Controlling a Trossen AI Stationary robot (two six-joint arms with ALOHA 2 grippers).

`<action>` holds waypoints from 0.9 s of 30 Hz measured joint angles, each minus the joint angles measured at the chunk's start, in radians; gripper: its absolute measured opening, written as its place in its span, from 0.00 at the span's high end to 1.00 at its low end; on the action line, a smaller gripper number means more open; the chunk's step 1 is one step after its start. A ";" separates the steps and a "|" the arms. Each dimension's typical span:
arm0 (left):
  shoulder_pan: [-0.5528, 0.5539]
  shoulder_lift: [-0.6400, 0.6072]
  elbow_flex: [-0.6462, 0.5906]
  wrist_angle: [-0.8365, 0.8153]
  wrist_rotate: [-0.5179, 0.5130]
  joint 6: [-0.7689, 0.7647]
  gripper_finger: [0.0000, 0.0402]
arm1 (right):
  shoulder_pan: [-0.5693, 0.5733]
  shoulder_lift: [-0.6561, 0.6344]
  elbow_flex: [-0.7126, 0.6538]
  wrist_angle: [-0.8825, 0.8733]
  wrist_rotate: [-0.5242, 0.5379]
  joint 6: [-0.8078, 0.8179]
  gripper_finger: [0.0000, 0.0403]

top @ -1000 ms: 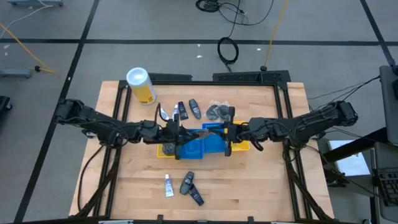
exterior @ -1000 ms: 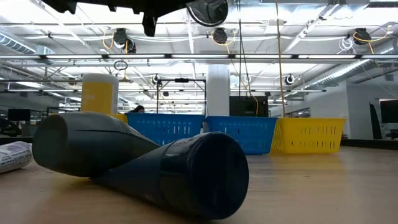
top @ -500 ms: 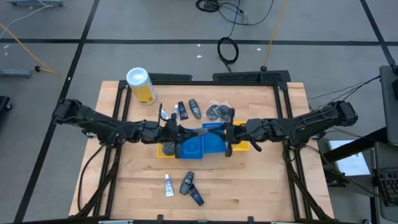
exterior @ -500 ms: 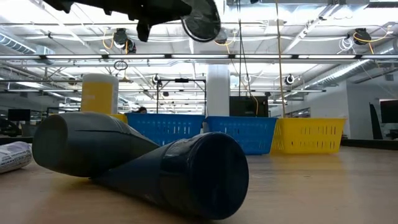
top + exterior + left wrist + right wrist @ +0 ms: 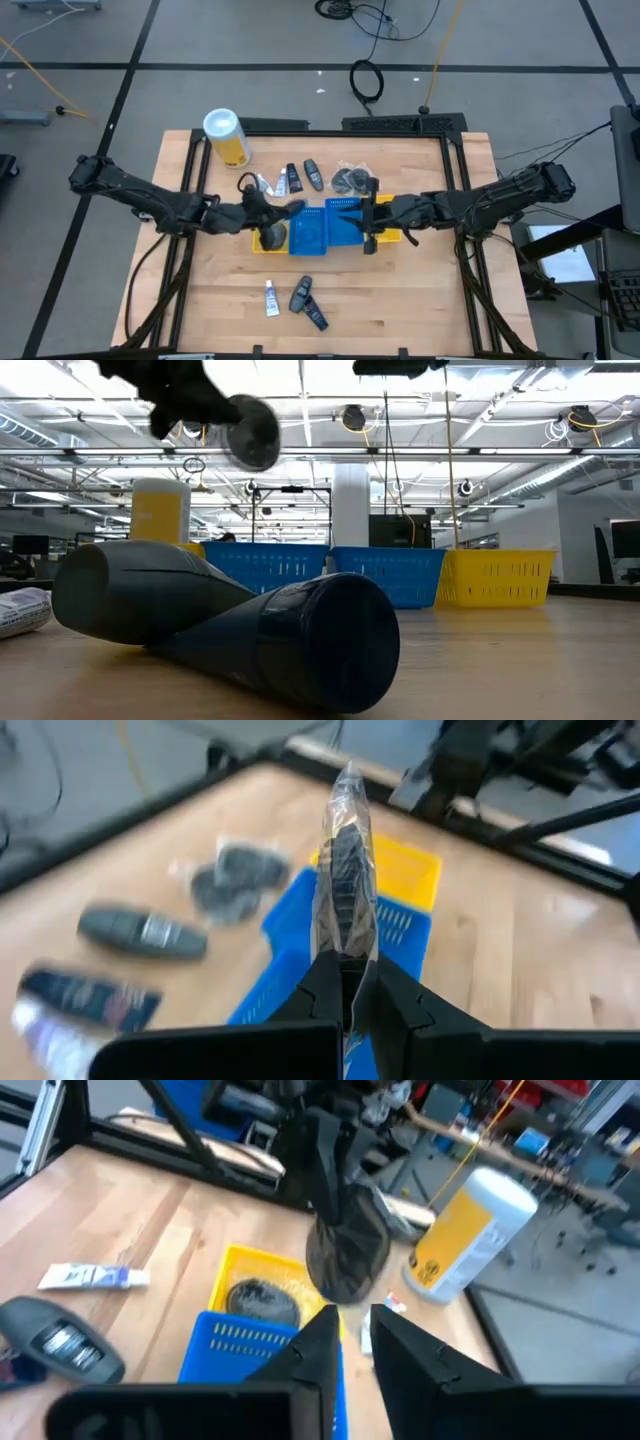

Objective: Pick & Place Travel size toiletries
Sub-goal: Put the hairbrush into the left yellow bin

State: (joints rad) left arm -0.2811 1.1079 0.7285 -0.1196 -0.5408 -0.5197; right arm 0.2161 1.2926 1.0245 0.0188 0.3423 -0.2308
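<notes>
My left gripper [image 5: 262, 214] [image 5: 345, 982] is shut on a clear packet [image 5: 273, 236] with a dark round content, held in the air over the yellow bin [image 5: 262, 245] at the blue bin's [image 5: 325, 228] left end. That packet also shows in the low view [image 5: 250, 432] and the right wrist view [image 5: 345, 1255]. My right gripper [image 5: 366, 214] [image 5: 355, 1330] hovers over the blue bin's right end, its fingers a narrow gap apart on nothing. Another dark packet [image 5: 262, 1298] lies in the yellow bin. My left gripper pinches the clear packet between its two fingers by one edge [image 5: 345, 942], with the packet edge-on to the wrist camera. The fingers slant from the table's left toward the right. The packet is lifted clear, and its dark round part [image 5: 250, 432] sticks out past the fingertips.
Lying flat on the far side are a white tube [image 5: 262, 183], a navy bottle [image 5: 290, 179], a grey oval piece [image 5: 313, 174] and clear packets [image 5: 350, 178]. A white tube [image 5: 270, 297], oval piece [image 5: 301, 294] and bottle [image 5: 316, 318] lie near. The yellow canister [image 5: 227, 137] stands far left.
My left gripper has moved toward the table's left and a little down, carrying the packet from above the blue bin to above the yellow bin at its left end. It has stayed shut on the packet.
</notes>
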 joint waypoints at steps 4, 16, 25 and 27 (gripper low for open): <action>-0.017 0.003 -0.001 -0.151 -0.015 -0.140 0.98 | 0.006 -0.001 -0.014 -0.022 -0.003 0.050 0.80; -0.050 0.002 -0.001 -0.319 0.006 -0.024 0.98 | 0.021 -0.002 -0.122 0.046 -0.004 0.088 0.77; -0.038 0.011 -0.001 -0.471 -0.015 -0.134 0.98 | 0.021 -0.002 -0.142 0.098 -0.004 0.088 0.77; -0.038 0.018 -0.001 -0.482 -0.044 -0.127 0.98 | 0.021 -0.002 -0.142 0.098 -0.004 0.088 0.77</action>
State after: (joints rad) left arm -0.3191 1.1259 0.7280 -0.6016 -0.5849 -0.6468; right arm 0.2375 1.2911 0.8825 0.1173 0.3378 -0.1432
